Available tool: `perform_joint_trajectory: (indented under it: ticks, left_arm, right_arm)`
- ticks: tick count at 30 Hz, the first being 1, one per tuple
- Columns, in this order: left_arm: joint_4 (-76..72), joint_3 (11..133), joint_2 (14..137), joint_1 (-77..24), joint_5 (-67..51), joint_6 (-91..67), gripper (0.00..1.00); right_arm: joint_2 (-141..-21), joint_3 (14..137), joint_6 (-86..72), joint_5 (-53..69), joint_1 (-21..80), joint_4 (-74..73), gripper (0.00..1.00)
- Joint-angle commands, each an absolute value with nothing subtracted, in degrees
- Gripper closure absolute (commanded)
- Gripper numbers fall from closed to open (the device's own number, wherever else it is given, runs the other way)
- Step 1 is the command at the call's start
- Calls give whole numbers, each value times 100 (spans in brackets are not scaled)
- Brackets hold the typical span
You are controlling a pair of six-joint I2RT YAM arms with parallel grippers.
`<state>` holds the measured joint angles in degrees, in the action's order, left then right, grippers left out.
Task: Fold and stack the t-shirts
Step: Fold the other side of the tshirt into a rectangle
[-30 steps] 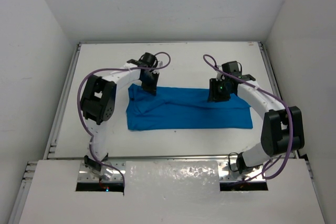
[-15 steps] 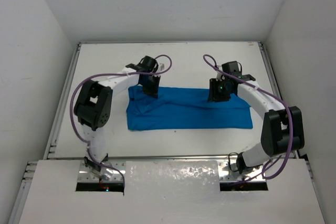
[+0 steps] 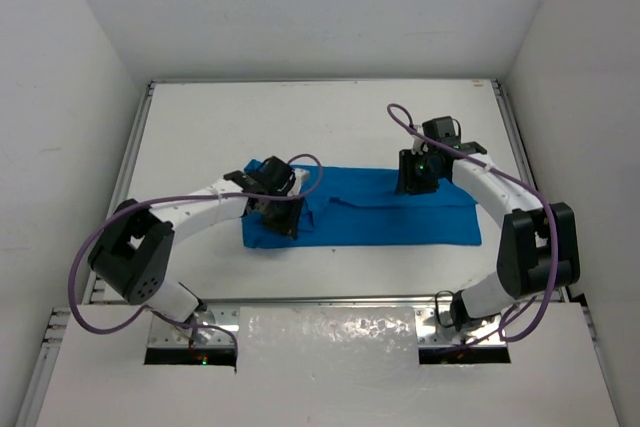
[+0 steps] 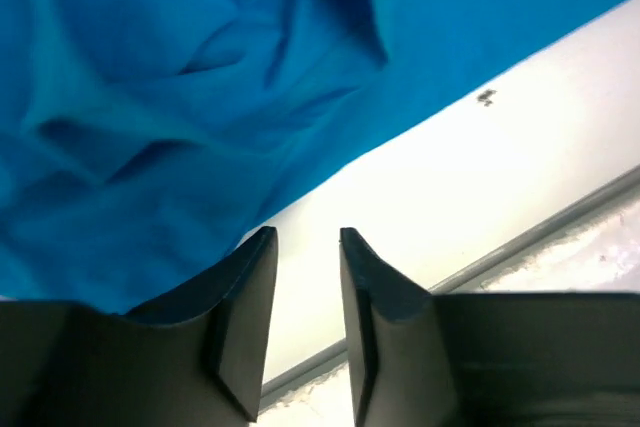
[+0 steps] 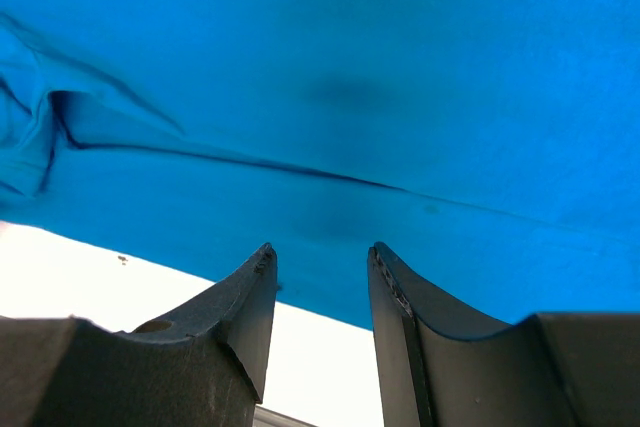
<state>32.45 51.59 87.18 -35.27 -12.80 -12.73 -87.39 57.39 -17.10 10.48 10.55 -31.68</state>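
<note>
The bright blue t-shirt [image 3: 390, 212] lies on the white table as a long folded band, with its left end bunched and doubled over. My left gripper [image 3: 283, 227] hovers over that left end near the front edge. In the left wrist view the left gripper [image 4: 303, 242] is open with only bare table between its fingers, and the t-shirt [image 4: 200, 97] lies just beyond them. My right gripper [image 3: 415, 182] sits at the band's back edge, right of centre. It too is open [image 5: 320, 257] and empty, close above the smooth t-shirt [image 5: 400, 97].
White walls enclose the table [image 3: 330, 127] on the left, back and right. A metal rail [image 3: 330, 299] runs along the near edge, also seen as the rail [image 4: 560, 217] in the left wrist view. A small dark speck [image 4: 486, 98] marks the table near the cloth.
My left arm swung from the shirt's back left corner toward the front edge, drawing the cloth over, and its gripper went from shut to open. The right arm stayed still.
</note>
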Motion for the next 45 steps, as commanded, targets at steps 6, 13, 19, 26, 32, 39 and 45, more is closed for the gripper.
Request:
perform_joint_trajectory:
  ticks: [6,13,19,26,32,39,45]
  left_arm:
    - [3647,6143,8516,-3322,-378,-1257,54]
    - [3656,6529,9464,-1891,-414,-1047,54]
    - [3701,7321,10186,-1459,-228,-879,54]
    - [3514,8111,11099,-1301,-590,-870,54]
    - [3674,8639,11680,-1213,-352,-905,55]
    - [3770,8973,12207,-958,-202,-844,55]
    - [4164,9307,11813,-958,-545,-765,56]
  right_arm:
    - [-8780,5950,-1846,1151,1020,-2918,59]
    - [-8930,5845,-1985,835,705,-3006,58]
    - [-8894,5686,-2127,239,36,-3234,57]
    - [-9316,5801,-2364,27,-229,-3437,58]
    - [-9667,5976,-2575,-527,-395,-3726,59]
    - [-9923,5941,-2962,-782,-808,-3736,59]
    - [-10265,6335,-2848,-633,-826,-3963,60]
